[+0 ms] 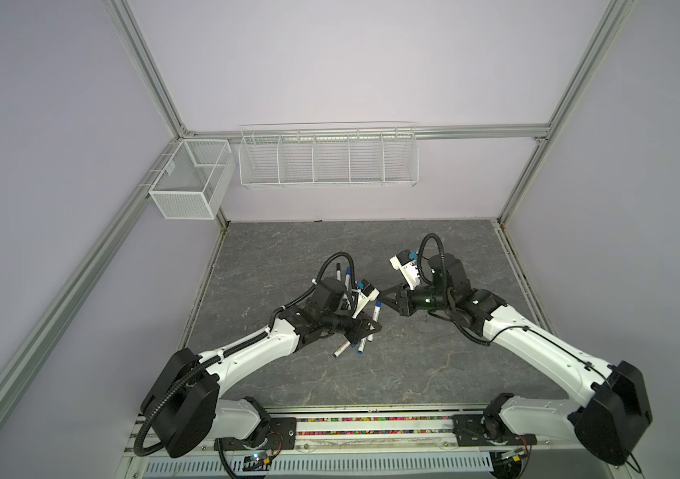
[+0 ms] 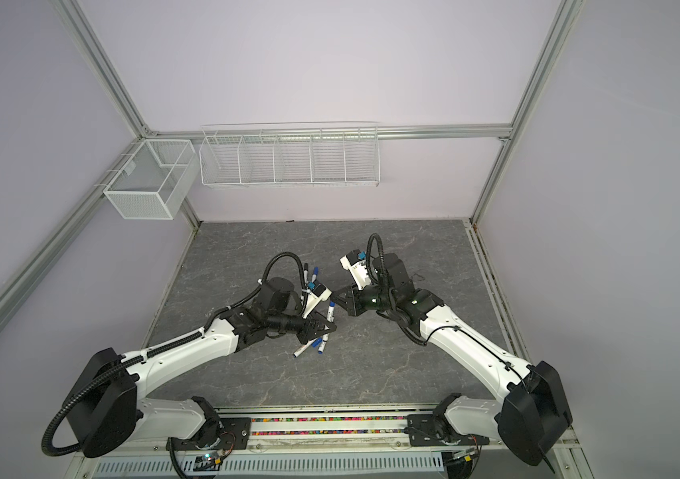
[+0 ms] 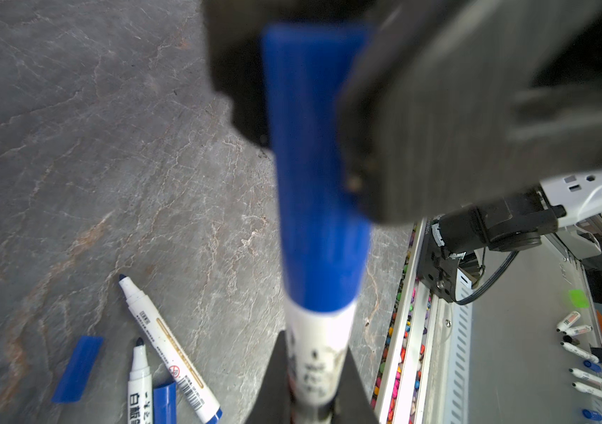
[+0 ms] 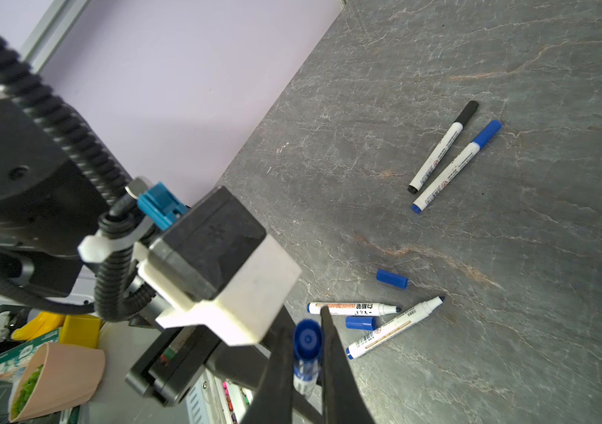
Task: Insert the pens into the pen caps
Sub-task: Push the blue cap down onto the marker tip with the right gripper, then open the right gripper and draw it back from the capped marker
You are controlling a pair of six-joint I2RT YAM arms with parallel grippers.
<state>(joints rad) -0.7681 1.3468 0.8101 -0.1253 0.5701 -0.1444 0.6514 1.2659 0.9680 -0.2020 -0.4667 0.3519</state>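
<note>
Blue caps, two loose; left gripper, right gripper pinch one capped pen.

You see a wire rack on the wall, a mesh box beside it, maybe coloured beads far below.

- Counter: grey, veined like stone.
- Black-capped pen and blue-capped pen lie side by side, nearly parallel.
- Well apart from those, first uncapped pen and second uncapped pen lie at an angle, with a loose blue cap between them.
- Second blue cap lies near their tips.
</note>
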